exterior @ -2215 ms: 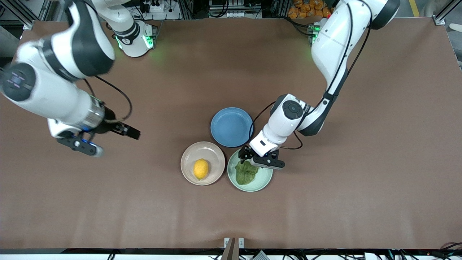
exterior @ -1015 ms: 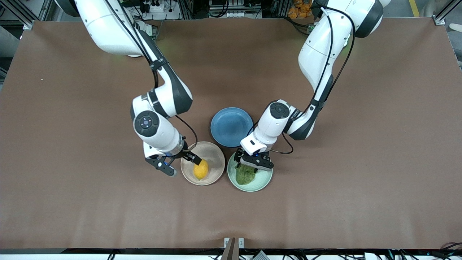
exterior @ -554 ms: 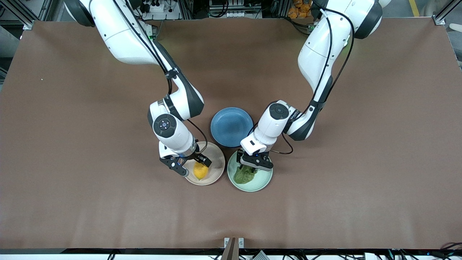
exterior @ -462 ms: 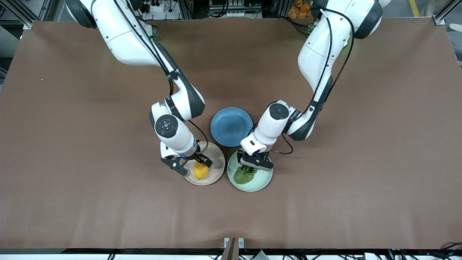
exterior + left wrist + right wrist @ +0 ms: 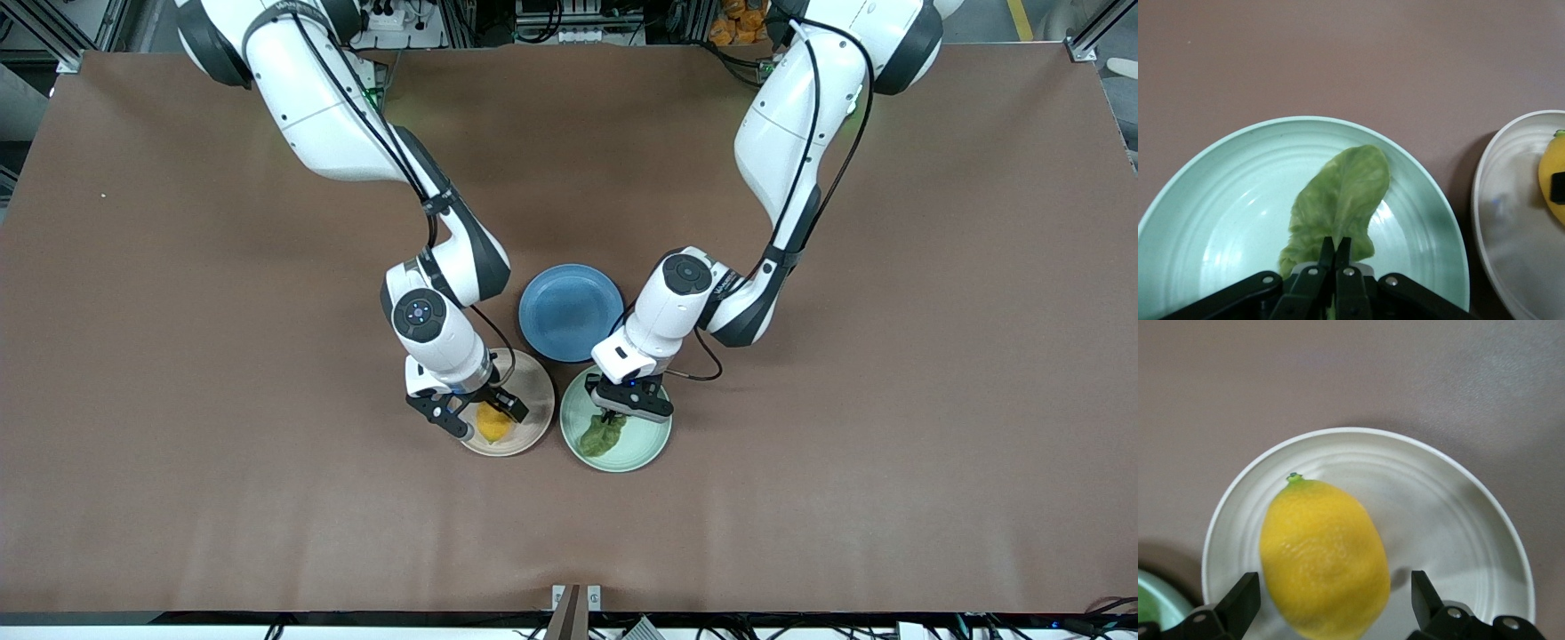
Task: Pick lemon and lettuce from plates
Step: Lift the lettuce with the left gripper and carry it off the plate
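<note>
The yellow lemon point(image 5: 493, 425) lies on the beige-pink plate point(image 5: 532, 418). My right gripper point(image 5: 484, 416) is open and low over that plate, its fingers on either side of the lemon point(image 5: 1325, 557) with gaps showing. The green lettuce point(image 5: 604, 434) lies on the mint green plate point(image 5: 645, 444). My left gripper point(image 5: 620, 411) is shut on the lettuce point(image 5: 1338, 200) at its edge toward the blue plate, the rest of the leaf still resting on the mint plate point(image 5: 1225, 200).
An empty blue plate point(image 5: 570, 312) sits farther from the front camera, touching the gap between the two plates. The beige plate's rim also shows in the left wrist view point(image 5: 1498, 220). Brown table point(image 5: 889, 400) lies all around.
My right arm swung in from its end of the table and lowered its open gripper around the lemon. My left gripper closed on the lettuce, bunching the leaf narrower.
</note>
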`<action>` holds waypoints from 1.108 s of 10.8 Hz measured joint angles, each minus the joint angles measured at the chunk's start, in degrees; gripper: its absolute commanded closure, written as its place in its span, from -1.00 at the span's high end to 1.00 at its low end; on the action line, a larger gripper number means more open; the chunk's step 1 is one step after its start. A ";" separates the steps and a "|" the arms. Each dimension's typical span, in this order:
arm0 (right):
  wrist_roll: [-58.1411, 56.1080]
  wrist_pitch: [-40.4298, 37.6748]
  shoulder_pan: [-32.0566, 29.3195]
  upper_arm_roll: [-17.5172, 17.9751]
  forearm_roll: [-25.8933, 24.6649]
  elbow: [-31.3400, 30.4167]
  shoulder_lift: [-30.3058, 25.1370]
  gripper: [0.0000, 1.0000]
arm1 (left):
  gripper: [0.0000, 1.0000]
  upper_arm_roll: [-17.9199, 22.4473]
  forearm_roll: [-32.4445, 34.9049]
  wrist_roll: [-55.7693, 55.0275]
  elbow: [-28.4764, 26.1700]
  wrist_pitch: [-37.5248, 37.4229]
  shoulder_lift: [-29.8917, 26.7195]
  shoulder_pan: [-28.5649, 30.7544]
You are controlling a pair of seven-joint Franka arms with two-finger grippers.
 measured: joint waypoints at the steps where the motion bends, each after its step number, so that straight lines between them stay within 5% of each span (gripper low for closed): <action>1: 0.02 0.58 0.00 -0.02 0.00 0.10 0.62 1.00 | -1.00 0.01 0.00 0.00 0.37 -2.77 -0.81 0.01; 9: 0.31 2.31 0.06 -0.19 -0.01 1.91 3.04 0.91 | -1.00 0.40 0.00 -0.13 1.50 -24.33 -18.23 6.60; 12: 0.49 2.75 0.07 -0.24 -0.03 1.92 3.13 0.26 | -1.00 0.28 -0.07 0.59 1.48 -34.02 -22.81 11.11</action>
